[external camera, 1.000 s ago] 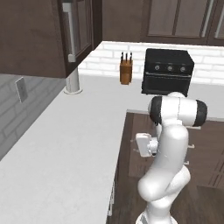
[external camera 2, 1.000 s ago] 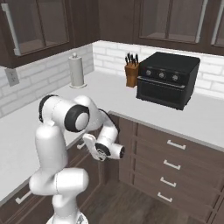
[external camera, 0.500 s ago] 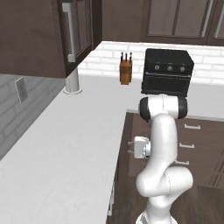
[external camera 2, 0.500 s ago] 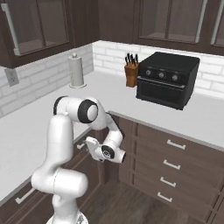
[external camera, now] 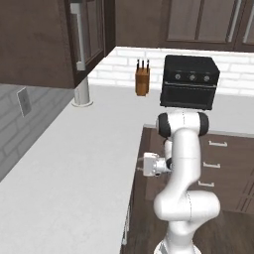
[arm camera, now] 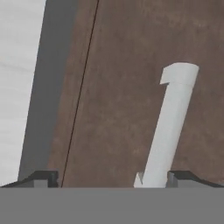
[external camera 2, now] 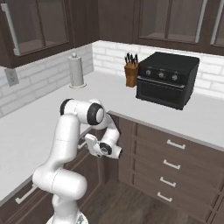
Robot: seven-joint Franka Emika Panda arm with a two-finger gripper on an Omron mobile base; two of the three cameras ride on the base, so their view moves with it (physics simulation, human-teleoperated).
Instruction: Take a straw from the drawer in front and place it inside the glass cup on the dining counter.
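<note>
Reaching low under the edge of the white worktop [external camera: 74,163], the pincer [arm camera: 111,179] faces a dark brown drawer [arm camera: 131,87] front at very close range. Its two dark fingertips [arm camera: 41,178] stand wide apart, spread with nothing between them. Just inside the right tip, a silver bar handle [arm camera: 168,127] rises slanting away from the pincer across the wood; its near end sits beside that tip, and whether they touch cannot be told. A thin dark seam runs up the wood closer to the left tip, and beyond that lies a grey strip and then a pale surface.

From the base cameras, the hand [external camera: 151,164] hangs just below the counter edge at the corner where the two runs of cabinets meet, pointing at the cabinet front there. Off to its side is a stack of drawers with short silver handles [external camera 2: 168,164]. Farther back on the worktop stand a black oven [external camera 2: 168,78], a knife block [external camera 2: 130,68] and a paper towel roll [external camera 2: 76,70] against the white brick wall.
</note>
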